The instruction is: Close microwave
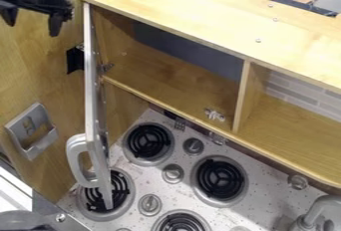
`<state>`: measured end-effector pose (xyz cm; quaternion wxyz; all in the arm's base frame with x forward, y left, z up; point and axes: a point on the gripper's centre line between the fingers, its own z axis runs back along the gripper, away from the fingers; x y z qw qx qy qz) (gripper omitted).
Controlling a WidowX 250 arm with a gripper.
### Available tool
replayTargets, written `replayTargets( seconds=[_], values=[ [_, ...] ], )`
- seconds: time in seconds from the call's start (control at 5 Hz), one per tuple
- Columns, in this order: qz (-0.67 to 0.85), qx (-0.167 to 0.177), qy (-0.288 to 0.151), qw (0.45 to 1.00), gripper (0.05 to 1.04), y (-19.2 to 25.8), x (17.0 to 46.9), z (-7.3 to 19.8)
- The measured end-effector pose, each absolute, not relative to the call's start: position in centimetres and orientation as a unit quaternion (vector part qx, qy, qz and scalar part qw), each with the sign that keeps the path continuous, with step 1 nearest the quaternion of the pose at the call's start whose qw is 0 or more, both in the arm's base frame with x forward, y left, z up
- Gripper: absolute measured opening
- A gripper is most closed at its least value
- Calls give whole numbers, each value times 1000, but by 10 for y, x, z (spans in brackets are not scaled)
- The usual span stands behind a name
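Note:
The black gripper (33, 26) hangs at the upper left, its two fingers spread apart with nothing between them. It is to the left of the top end of the microwave door (93, 90) and does not touch it. The door stands swung out from the left side of the wooden microwave compartment (173, 75), which shows its bare inside. A grey curved handle (75, 160) is on the door's left face, low down over the front left burner.
Below the cabinet lies a speckled stovetop (188, 150) with black coil burners (220, 177) and round knobs (172, 173). A grey faucet (319, 210) stands at the lower right. A grey holder (32, 130) is fixed to the left wooden wall.

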<state>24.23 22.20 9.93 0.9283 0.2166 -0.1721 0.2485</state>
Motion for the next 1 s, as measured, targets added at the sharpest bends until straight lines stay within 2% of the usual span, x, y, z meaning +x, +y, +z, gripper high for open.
replayTargets(
  seconds=[0.4,0.6,1.0],
  values=[
    [253,200,-126,938,999,225,231,76],
    [245,178,-112,946,999,218,229,64],
    [243,150,-107,952,999,207,229,44]
  ],
)
